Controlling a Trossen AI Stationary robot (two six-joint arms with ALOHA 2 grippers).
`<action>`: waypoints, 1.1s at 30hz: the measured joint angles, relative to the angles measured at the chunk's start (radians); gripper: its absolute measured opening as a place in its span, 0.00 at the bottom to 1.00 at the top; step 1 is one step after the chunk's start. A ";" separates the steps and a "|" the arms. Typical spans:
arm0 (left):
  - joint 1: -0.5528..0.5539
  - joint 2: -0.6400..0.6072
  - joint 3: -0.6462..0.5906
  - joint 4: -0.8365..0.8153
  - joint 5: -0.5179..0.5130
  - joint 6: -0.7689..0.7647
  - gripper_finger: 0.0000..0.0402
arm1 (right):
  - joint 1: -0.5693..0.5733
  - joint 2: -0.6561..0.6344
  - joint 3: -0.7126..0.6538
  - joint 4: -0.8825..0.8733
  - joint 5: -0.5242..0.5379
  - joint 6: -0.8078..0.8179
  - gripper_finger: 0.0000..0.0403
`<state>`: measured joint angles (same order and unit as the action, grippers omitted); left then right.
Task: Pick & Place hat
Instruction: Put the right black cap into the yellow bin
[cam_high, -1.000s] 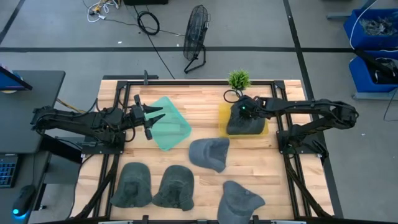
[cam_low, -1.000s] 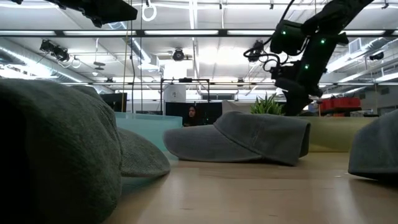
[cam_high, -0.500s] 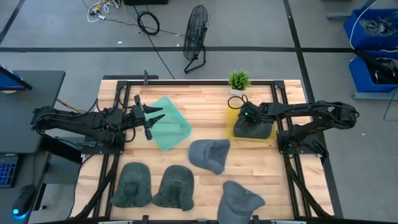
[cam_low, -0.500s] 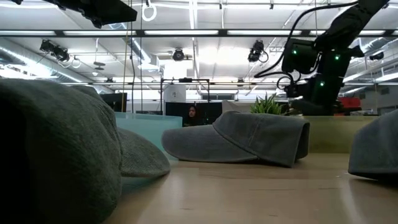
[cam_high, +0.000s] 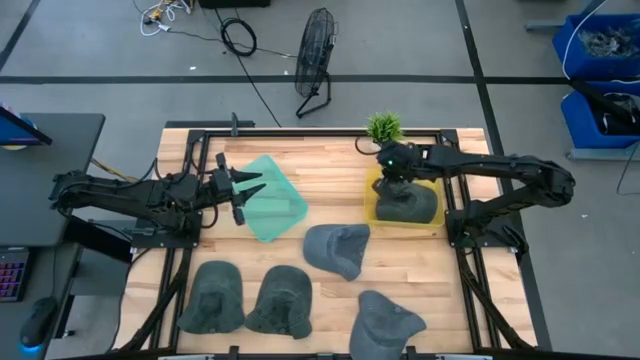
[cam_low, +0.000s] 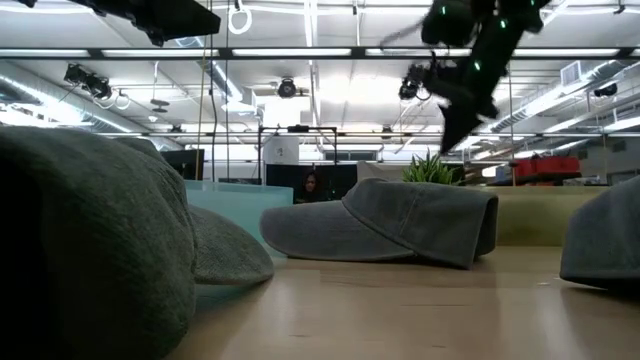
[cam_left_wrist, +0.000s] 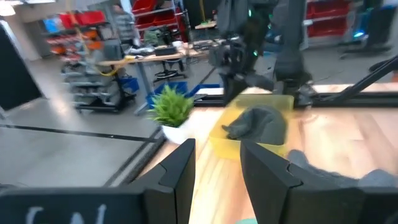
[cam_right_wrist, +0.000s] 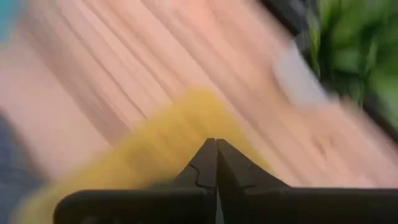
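right gripper (cam_high: 390, 163) hangs above the far edge of the yellow tray (cam_high: 372, 192), its fingers pressed together on nothing, as the right wrist view shows. a grey hat (cam_high: 408, 203) lies inside that tray, just off the gripper toward 5 o'clock in the high view, so that placement looks done. the next candidate, to my eye, is the middle hat (cam_high: 337, 247) on the bare table (cam_high: 330, 170), lying toward 7 o'clock from the right gripper and toward 4 o'clock from the left gripper (cam_high: 240, 188). its long axis runs roughly 10 to 4 o'clock, with what looks like the brim toward 10, though that end is hard to read. the right gripper is nearer to it; the left gripper waits over the teal tray (cam_high: 275, 196) with its fingers apart.

three more hats sit along the near edge: one (cam_high: 212, 296) at the left, one (cam_high: 283, 300) beside it, and one (cam_high: 384, 322) partly cut off by the frame's bottom. a small plant (cam_high: 383, 127) stands just beyond the yellow tray. the right wrist view is smeared, so the tray's contents cannot be judged from it. in the low view a near hat fills the left foreground and hides that side of the table.
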<state>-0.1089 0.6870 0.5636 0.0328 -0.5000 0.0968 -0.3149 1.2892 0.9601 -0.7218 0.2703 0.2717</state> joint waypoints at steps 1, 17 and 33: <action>0.000 0.000 0.000 0.002 0.026 -0.023 0.32 | 0.015 0.000 0.021 0.012 -0.001 -0.017 0.01; -0.044 0.088 0.021 0.020 0.417 -0.189 0.34 | 0.201 0.000 0.061 0.269 -0.002 -0.131 0.04; -0.296 0.442 0.066 0.013 0.431 -0.399 0.41 | 0.201 0.000 0.017 0.249 0.000 -0.109 0.35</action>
<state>-0.4048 1.1287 0.6296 0.0455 -0.0689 -0.3024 -0.1143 1.2892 0.9776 -0.4724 0.2707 0.1630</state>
